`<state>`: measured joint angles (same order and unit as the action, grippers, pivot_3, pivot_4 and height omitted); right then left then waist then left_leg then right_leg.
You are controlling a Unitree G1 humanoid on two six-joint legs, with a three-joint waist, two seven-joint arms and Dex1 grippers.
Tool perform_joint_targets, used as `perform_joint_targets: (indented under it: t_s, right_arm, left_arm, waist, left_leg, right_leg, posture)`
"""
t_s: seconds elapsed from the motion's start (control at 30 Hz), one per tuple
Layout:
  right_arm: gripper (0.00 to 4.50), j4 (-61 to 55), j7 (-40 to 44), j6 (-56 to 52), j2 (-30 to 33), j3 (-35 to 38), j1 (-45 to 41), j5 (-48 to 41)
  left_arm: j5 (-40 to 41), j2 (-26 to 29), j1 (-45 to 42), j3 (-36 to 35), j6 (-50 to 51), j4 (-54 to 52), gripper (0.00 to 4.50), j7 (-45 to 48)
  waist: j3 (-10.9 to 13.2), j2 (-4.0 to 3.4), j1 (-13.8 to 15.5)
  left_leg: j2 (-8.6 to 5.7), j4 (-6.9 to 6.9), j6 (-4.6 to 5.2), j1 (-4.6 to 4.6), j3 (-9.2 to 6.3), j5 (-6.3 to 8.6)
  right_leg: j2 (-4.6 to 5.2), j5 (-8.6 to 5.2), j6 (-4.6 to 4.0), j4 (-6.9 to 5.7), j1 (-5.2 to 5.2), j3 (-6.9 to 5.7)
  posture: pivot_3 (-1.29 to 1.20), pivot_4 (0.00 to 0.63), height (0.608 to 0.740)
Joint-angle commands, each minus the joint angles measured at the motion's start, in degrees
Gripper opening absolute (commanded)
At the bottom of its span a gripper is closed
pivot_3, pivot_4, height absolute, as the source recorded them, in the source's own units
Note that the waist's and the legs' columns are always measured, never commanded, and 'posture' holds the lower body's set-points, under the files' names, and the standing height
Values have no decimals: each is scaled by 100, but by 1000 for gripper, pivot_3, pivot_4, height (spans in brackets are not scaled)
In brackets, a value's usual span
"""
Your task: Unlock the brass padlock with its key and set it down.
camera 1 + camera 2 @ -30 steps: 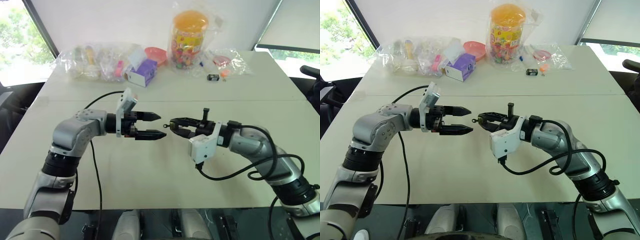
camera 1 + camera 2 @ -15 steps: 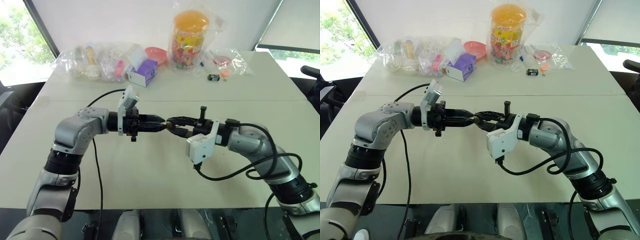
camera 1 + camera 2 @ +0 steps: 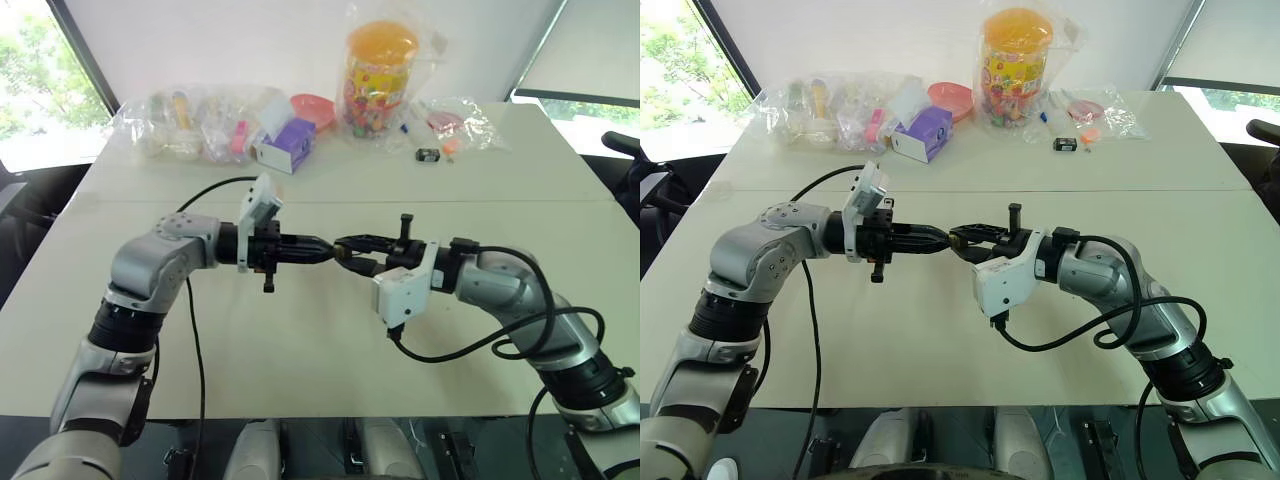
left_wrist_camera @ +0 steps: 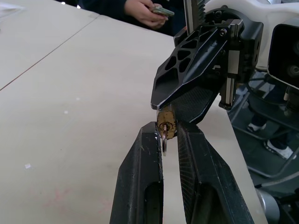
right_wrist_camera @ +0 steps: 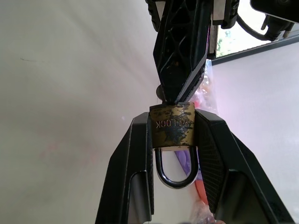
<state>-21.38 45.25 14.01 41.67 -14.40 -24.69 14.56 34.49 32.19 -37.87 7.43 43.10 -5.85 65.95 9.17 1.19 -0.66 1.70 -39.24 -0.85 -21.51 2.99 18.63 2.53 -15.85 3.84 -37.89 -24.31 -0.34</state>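
Note:
Both grippers meet tip to tip in mid-air above the middle of the table [image 3: 300, 340]. My right gripper [image 5: 172, 127] is shut on the brass padlock [image 5: 172, 128], squeezing its body from both sides, and the dark shackle [image 5: 174, 179] points back toward the wrist. In the left wrist view the padlock's [image 4: 167, 122] keyhole end faces my left gripper [image 4: 167, 129]. That gripper is nearly shut around the thin silvery key [image 4: 164, 143], which sticks out of the lock. In the left eye view the left gripper [image 3: 322, 250] touches the right gripper [image 3: 346, 246].
Along the table's far edge lie clear plastic bags [image 3: 190, 125], a purple box [image 3: 283, 146], a pink bowl [image 3: 311, 106], a tall candy jar [image 3: 378, 80] and a small black item [image 3: 427, 154]. A person's hand [image 4: 142, 9] shows beyond the table.
A second ago my left gripper stood open, a short gap from the right one. It has moved in to the padlock and nearly shut around the key. The right gripper held still.

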Motion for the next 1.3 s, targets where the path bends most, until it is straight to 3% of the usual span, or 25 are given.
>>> perform_joint_targets:
  t_s: [0.03, 0.1, 0.3, 0.6, 0.8, 1.3]
  right_arm:
    - [700, -223, -11, -33, -14, 244, -53, -185]
    - [700, -209, -5, -19, -5, 245, -44, -189]
    - [700, -194, 16, -12, 0, 235, -68, -200]
    - [700, -218, 53, -38, 7, 245, -83, -222]
    - [700, -219, 61, -45, 10, 255, -99, -223]
    - [700, -329, 296, -266, -11, 176, -132, -385]
  left_arm:
    - [96, 82, -29, -163, 17, -182, 28, -17]
    - [131, 100, -41, -167, 70, -162, 28, -29]
    - [85, 45, -31, -102, -26, -189, 2811, -160]
    - [151, 97, 61, -120, -53, -162, 2811, -78]
    - [116, 145, 120, -111, -108, -163, 28, -23]
    - [-210, -52, 125, -24, -755, -149, 28, -106]
  waist:
    - [0, 0, 1]
    - [0, 0, 1]
    - [0, 0, 2]
    - [0, 0, 0]
    - [0, 0, 1]
    - [0, 0, 3]
  left_leg:
    - [0, 0, 0, 0, 0, 0]
    - [0, 0, 0, 0, 0, 0]
    - [0, 0, 0, 0, 0, 0]
    - [0, 0, 0, 0, 0, 0]
    - [0, 0, 0, 0, 0, 0]
    - [-1, 0, 0, 0, 1, 0]
  right_leg:
    - [-1, 0, 0, 0, 0, 0]
    - [-1, 0, 0, 0, 0, 0]
    - [0, 0, 0, 0, 0, 0]
    - [0, 0, 0, 0, 0, 0]
    - [0, 0, 0, 0, 0, 0]
    - [0, 0, 0, 0, 0, 0]
  posture:
    - [0, 150, 740]
    - [0, 150, 740]
    - [0, 150, 740]
    - [0, 150, 740]
    - [0, 150, 740]
    - [0, 150, 740]
